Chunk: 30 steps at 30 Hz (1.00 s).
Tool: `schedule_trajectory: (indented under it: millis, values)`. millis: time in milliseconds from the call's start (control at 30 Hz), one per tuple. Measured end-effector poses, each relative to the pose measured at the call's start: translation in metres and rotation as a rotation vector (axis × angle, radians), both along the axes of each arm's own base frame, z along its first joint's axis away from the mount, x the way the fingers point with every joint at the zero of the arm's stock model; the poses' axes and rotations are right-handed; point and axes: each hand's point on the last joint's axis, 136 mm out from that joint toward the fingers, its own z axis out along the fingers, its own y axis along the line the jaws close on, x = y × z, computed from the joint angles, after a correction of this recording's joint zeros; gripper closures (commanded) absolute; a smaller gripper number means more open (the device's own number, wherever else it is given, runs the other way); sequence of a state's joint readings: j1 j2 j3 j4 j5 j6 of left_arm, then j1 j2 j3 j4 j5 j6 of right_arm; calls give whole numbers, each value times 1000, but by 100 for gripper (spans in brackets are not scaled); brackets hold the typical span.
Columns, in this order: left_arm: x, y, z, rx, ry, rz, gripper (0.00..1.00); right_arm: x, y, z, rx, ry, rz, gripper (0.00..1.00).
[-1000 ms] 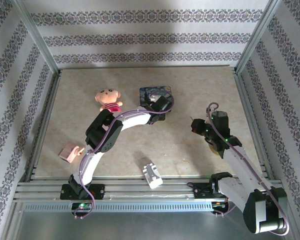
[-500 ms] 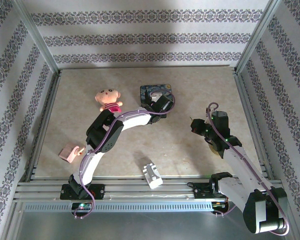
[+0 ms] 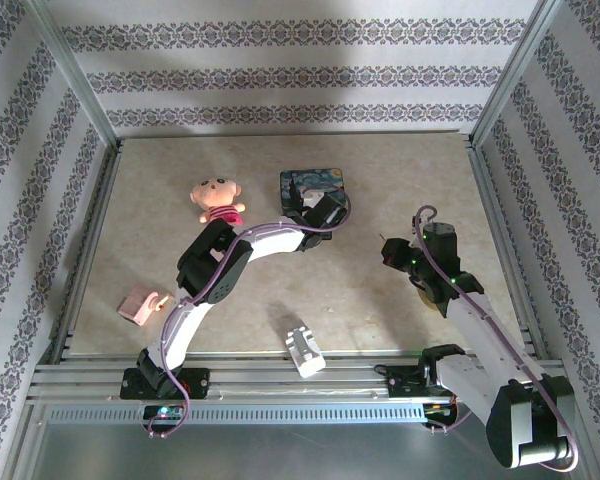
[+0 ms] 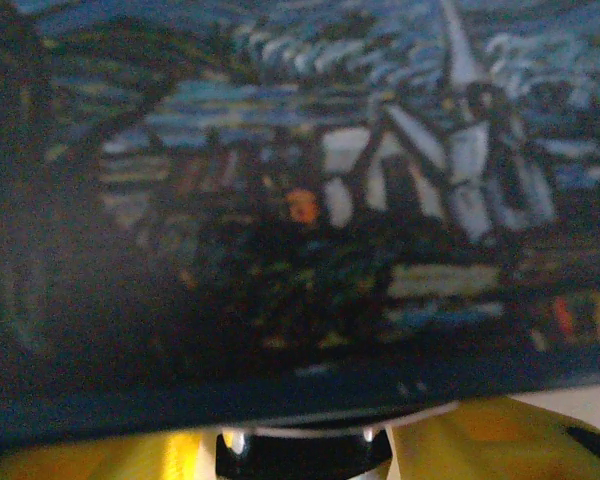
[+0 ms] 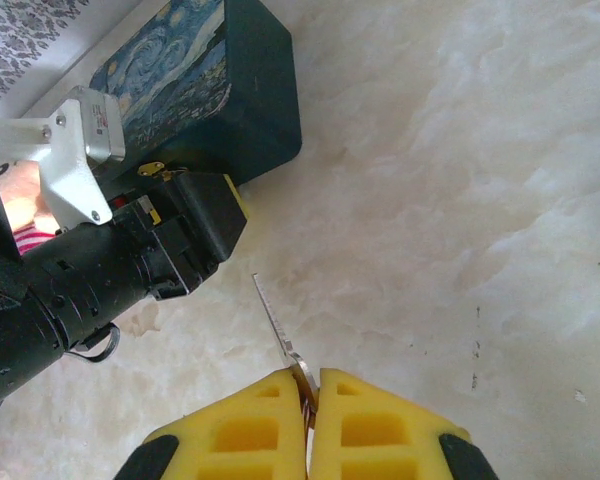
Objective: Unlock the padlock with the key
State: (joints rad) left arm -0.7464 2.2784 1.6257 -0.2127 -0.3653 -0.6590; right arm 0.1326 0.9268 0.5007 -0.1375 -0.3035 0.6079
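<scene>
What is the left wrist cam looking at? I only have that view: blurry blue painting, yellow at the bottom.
Observer: The blue tin. In the top view the left gripper sits right at its near edge.
Operator: Where's the key?
Observer: In the right gripper, which is shut on it. The key sticks out toward the left gripper.
Operator: Is the right gripper at the tin?
Observer: No. It hangs over bare table to the right of the tin, apart from it.
</scene>
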Motion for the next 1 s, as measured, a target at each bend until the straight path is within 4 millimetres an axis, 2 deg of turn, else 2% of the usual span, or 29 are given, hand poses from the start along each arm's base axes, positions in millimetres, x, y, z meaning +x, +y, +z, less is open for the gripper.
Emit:
schedule_trajectory:
  millis: [367, 467, 667, 933, 1000]
  values:
    - [4, -1, 0, 6, -6, 7, 48, 0, 0, 0, 0, -1, 0, 100]
    - [4, -1, 0, 9, -6, 8, 51, 0, 0, 0, 0, -1, 0, 100]
    - [6, 2, -1, 20, -5, 15, 66, 0, 0, 0, 0, -1, 0, 100]
    - [8, 2, 0, 23, -7, 13, 97, 0, 0, 0, 0, -1, 0, 100]
    - [8, 2, 0, 23, -6, 13, 100, 0, 0, 0, 0, -1, 0, 100]
